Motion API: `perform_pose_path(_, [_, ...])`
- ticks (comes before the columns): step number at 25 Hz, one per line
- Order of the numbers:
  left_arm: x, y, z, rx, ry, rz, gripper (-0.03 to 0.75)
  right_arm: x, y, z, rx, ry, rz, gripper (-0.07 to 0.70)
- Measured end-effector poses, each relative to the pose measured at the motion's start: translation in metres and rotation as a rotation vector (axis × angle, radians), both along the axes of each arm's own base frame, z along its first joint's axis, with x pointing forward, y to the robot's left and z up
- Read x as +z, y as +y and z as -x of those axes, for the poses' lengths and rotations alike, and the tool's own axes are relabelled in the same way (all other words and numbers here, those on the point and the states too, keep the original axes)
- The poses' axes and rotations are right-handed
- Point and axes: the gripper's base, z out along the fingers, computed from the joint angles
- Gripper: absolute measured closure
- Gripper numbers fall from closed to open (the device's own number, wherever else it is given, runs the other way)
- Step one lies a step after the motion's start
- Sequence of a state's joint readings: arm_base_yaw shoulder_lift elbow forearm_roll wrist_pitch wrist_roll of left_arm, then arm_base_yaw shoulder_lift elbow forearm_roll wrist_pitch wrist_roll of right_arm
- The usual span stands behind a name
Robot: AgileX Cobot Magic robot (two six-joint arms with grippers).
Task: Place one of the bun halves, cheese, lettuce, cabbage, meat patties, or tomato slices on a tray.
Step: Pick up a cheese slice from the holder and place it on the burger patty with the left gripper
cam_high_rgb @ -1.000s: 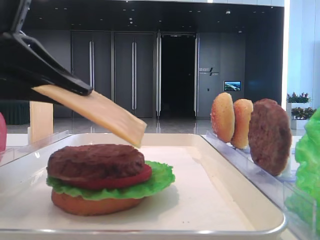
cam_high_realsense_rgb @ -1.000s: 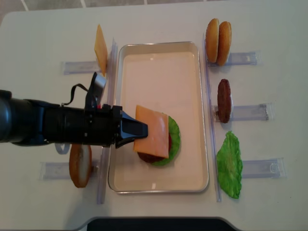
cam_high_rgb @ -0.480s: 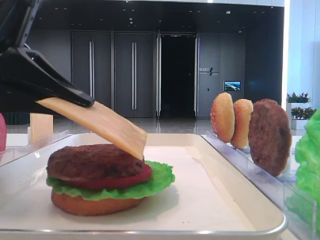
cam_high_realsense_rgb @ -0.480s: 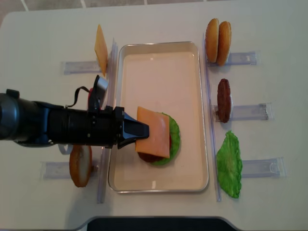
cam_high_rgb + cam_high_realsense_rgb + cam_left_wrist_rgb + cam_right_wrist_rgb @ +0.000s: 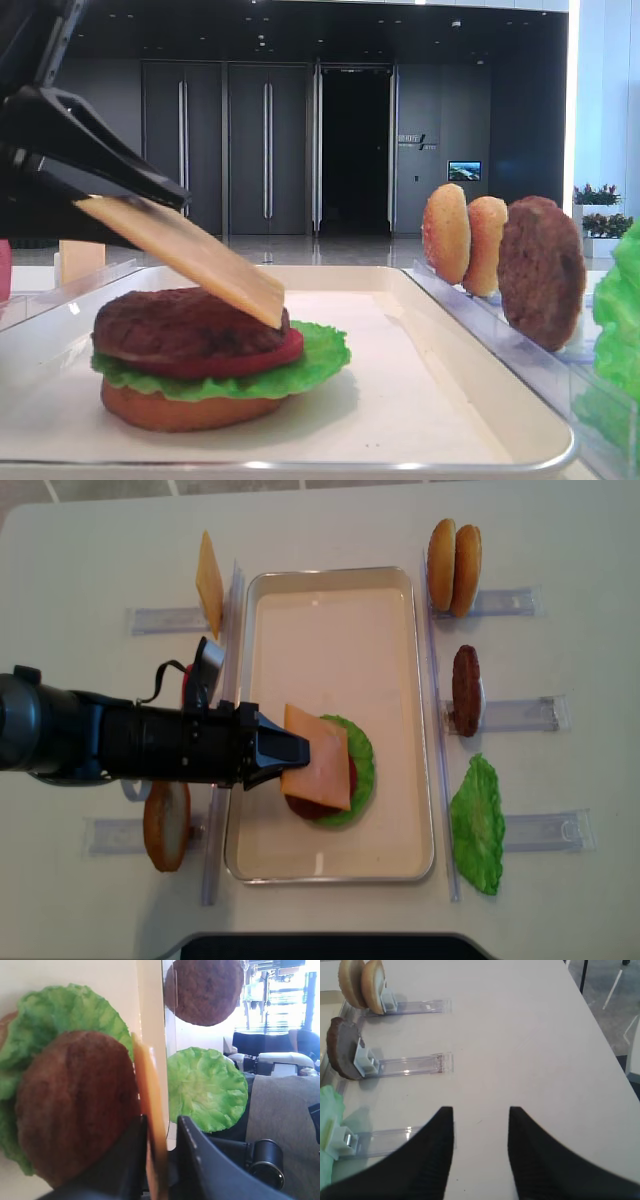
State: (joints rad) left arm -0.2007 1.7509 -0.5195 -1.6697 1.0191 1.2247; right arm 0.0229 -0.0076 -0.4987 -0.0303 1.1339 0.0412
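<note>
A robot's black left hand [image 5: 285, 757] is reaching in from the left over a large shallow cream-white rectangular tray [image 5: 330, 600] that is sitting on a pale bench [image 5: 560, 540]. The hand is holding a thin square pale yellow-orange cheese slice [image 5: 318, 772] by its near edge, one finger on each face — whether the grip is firm or already slackening, I cannot tell. The slice is tilting down, its far corner touching the thick dark brown round meat patty [image 5: 185, 322] that is topping a part-built burger. Beneath the patty a glossy red tomato slice [image 5: 262, 358], a bright green ruffled lettuce leaf [image 5: 315, 362] and a golden-brown bun base [image 5: 185, 408] are stacking in that order, all resting on the tray.

Judging by this, the step in hand is laying the cheese onto the patty. The next move is likely asking for the fingers to part and the hand to draw back leftward, low and level, so the slice is dropping flat and centred rather than sliding off.

The black right hand [image 5: 481, 1152] is hovering over bare bench with its fingers apart, holding nothing. Spare bun halves [image 5: 454, 568], a patty [image 5: 466, 688] and a lettuce leaf [image 5: 478, 823] are waiting in clear plastic rails [image 5: 545, 830] to the right — another cheese slice [image 5: 209, 583] to the left.
</note>
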Motion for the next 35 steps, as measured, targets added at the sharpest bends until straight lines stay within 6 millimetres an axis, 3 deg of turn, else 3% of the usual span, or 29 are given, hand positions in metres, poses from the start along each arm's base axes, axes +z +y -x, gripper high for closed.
perform_pose_path(4, [0.0, 0.0, 0.0, 0.0, 0.003, -0.001, 0.449, 0.0, 0.0, 0.0, 0.0, 0.0, 0.0, 0.346])
perform_pose_path(7, [-0.001, 0.0, 0.001, -0.014, 0.007, -0.008, 0.407, 0.0, 0.0, 0.0, 0.0, 0.0, 0.0, 0.346])
perform_pose_path(11, [-0.001, 0.003, 0.001, -0.013, 0.025, -0.015, 0.393, 0.0, 0.0, 0.0, 0.0, 0.0, 0.0, 0.346])
perform_pose_path(19, [0.016, 0.03, -0.004, 0.076, 0.019, -0.025, 0.384, 0.0, 0.0, 0.0, 0.0, 0.0, 0.0, 0.346])
perform_pose_path(35, [0.018, 0.032, 0.001, 0.049, 0.043, -0.056, 0.389, 0.0, 0.0, 0.0, 0.0, 0.0, 0.0, 0.346])
